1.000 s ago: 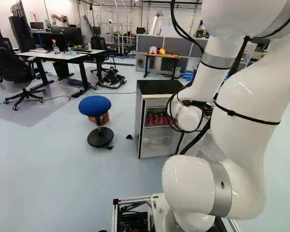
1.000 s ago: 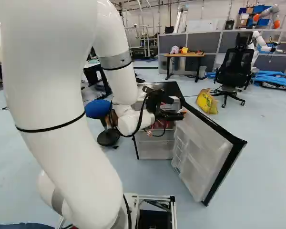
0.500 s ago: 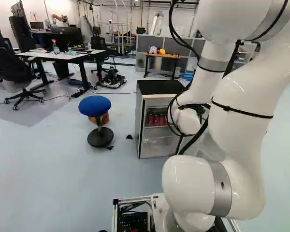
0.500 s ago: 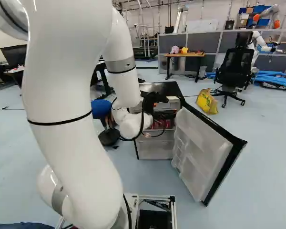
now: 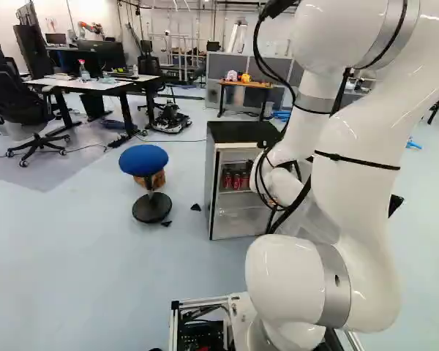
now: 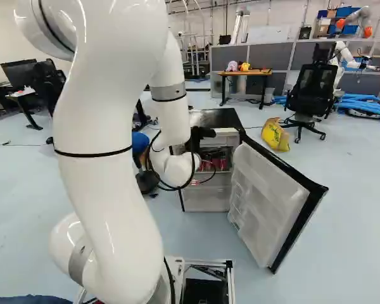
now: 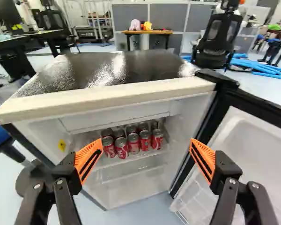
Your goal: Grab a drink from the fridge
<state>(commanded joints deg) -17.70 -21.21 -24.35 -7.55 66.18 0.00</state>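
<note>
Pale floor (image 6: 329,253), fridge (image 7: 112,96) standing on it, door (image 6: 266,196) swung open; red cans (image 7: 133,144) packed side by side on the upper shelf (image 7: 133,158); gripper (image 7: 146,143) wide open in front, holding nothing. Risks: fingers (image 7: 88,157) spread that wide could clip side wall or door going in; too high an approach hits the top's front edge; tight can spacing could put a fingertip on a neighbour and topple it.

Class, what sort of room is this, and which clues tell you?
Probably a robotics lab or workshop: another robot arm, desks with monitors, and grey partition panels.
</note>
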